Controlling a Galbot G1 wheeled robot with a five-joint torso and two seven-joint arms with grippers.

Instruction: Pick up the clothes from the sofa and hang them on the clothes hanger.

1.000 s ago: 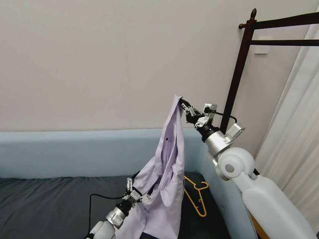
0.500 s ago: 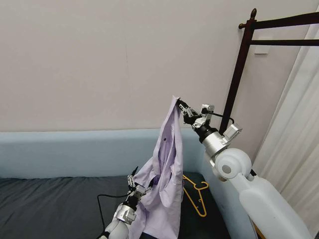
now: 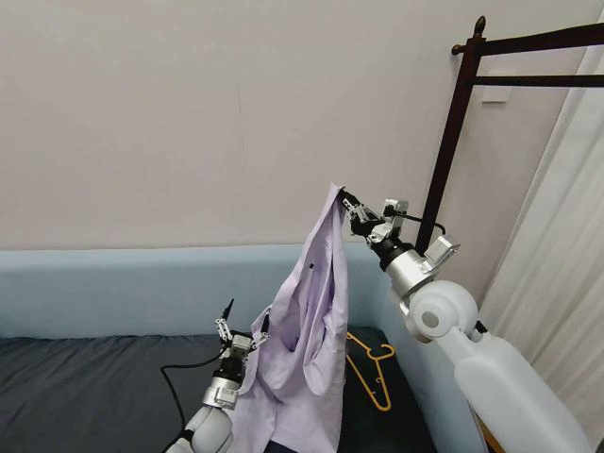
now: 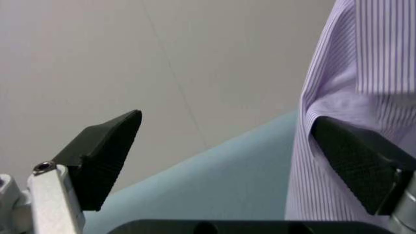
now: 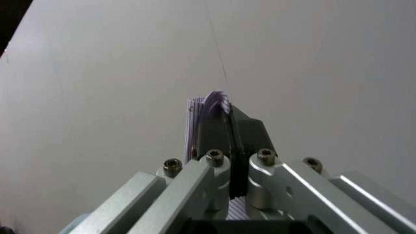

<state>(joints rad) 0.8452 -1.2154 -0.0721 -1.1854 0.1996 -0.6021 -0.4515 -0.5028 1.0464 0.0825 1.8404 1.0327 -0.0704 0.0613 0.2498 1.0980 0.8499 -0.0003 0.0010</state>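
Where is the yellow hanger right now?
In the head view, the yellow hanger lies on the dark sofa seat, on the right, just beside the hanging purple shirt.

No legible text, label, brand, number or sign recorded. The lilac pinstriped fabric shirt (image 3: 311, 359) carries no readable marking.
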